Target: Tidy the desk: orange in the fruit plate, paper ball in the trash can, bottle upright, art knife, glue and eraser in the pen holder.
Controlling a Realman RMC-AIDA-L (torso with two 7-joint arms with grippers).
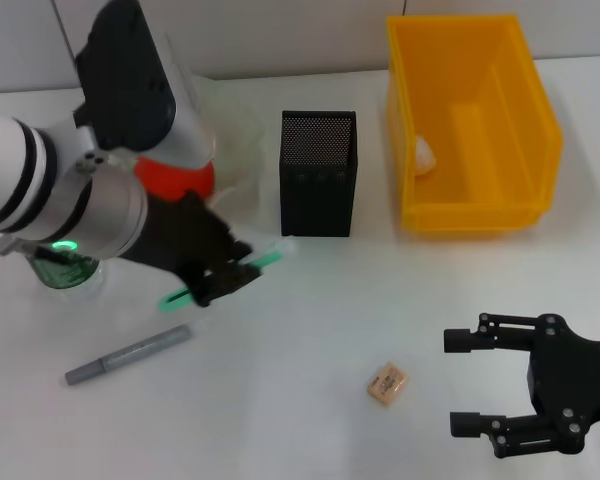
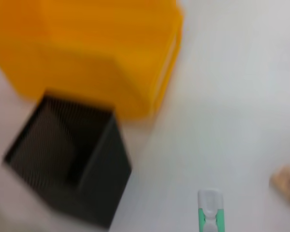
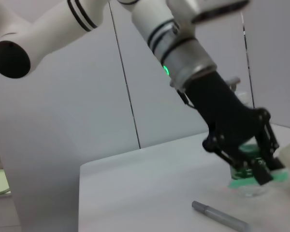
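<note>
My left gripper (image 1: 223, 276) is shut on the glue (image 1: 265, 262), a green-and-white stick, held above the table just left of the black mesh pen holder (image 1: 318, 172). The left wrist view shows the glue tip (image 2: 210, 212) beside the pen holder (image 2: 67, 164). The orange (image 1: 176, 178) lies in the pale fruit plate (image 1: 235, 130). The bottle (image 1: 65, 270) is mostly hidden under my left arm. The grey art knife (image 1: 128, 355) and the tan eraser (image 1: 387, 384) lie on the table. A white paper ball (image 1: 423, 155) sits in the yellow trash can (image 1: 525, 110). My right gripper (image 1: 452, 382) is open, right of the eraser.
The trash can stands right of the pen holder, with a narrow gap between them. In the right wrist view the art knife (image 3: 220, 217) lies on the table in front of the left gripper (image 3: 256, 166).
</note>
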